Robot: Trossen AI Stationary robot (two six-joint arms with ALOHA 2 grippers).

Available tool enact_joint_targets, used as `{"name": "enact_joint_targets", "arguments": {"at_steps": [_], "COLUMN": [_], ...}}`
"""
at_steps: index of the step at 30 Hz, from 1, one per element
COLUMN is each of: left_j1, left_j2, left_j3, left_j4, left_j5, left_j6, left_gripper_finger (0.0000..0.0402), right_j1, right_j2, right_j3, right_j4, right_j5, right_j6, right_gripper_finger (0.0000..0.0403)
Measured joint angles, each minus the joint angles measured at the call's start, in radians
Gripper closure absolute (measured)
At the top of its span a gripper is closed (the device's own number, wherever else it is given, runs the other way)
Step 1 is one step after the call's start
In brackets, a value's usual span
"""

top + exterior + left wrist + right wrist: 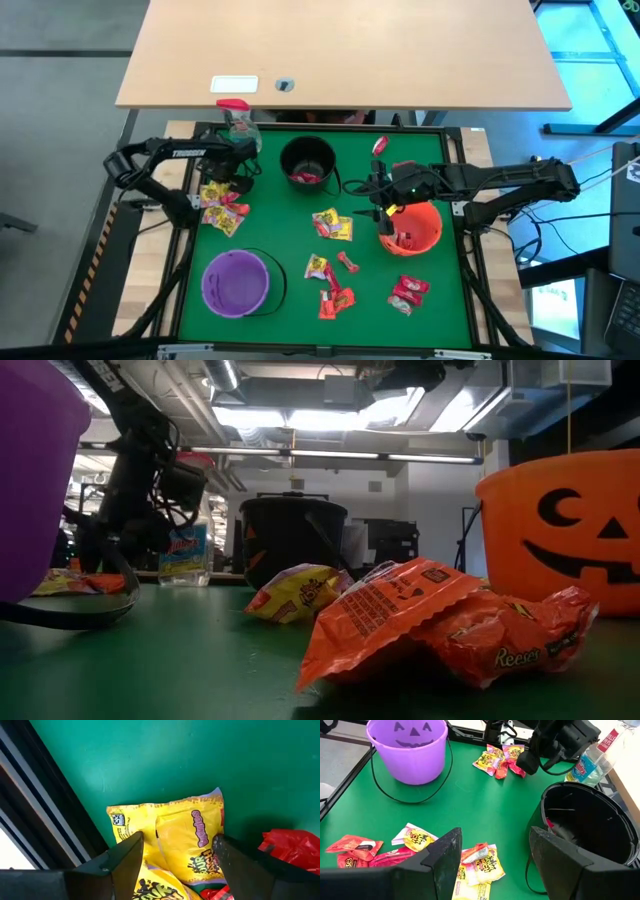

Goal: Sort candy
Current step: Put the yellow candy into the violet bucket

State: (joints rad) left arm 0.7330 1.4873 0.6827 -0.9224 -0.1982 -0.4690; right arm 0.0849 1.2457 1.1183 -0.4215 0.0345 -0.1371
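Note:
Candy lies in loose groups on the green table: a yellow and red pile [221,200] at the left, more packets in the middle [333,225] and near the front [330,290]. My left gripper [177,855] points down over the left pile, open. Its fingers stand on either side of a yellow packet [175,832], with a red packet [295,845] beside it. Whether they touch the packet, I cannot tell. My right gripper [492,855] hangs open and holds nothing, above the table between the black bucket [308,162] and the orange bucket [412,228].
A purple bucket [237,282] stands at the front left. A clear spray bottle with a red top [238,120] stands at the far left corner. Red packets lie in the black bucket, and some candy in the orange one. More packets [408,292] lie at the front right.

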Motion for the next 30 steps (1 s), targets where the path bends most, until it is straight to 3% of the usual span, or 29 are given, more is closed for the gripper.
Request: {"name": "enact_joint_targets", "arguments": {"at_steps": [4, 7, 19, 25, 30], "left_j1": [0.000, 0.000, -0.049, -0.122, -0.212], "left_j2": [0.032, 0.035, 0.046, -0.005, -0.105], "left_j3": [0.003, 0.003, 0.063, 0.141, 0.227], "left_j4": [0.002, 0.008, 0.007, -0.060, -0.220], "left_j5": [0.020, 0.022, -0.059, -0.078, -0.115], "left_j6": [-0.005, 0.004, 0.031, 0.033, -0.018], "left_gripper_finger": [0.0158, 0.0184, 0.0386, 0.0400, 0.0401], "right_j1": [0.000, 0.000, 0.000, 0.000, 0.000], "right_j2": [0.000, 0.000, 0.000, 0.000, 0.000], "right_j3": [0.000, 0.000, 0.000, 0.000, 0.000], "right_j4": [-0.001, -0.001, 0.000, 0.001, 0.001], "right_j5": [0.000, 0.000, 0.000, 0.000, 0.000], "right_j6": [0.000, 0.000, 0.000, 0.000, 0.000], "right_gripper_finger": [0.0171, 0.0171, 0.0171, 0.0171, 0.0171]}}
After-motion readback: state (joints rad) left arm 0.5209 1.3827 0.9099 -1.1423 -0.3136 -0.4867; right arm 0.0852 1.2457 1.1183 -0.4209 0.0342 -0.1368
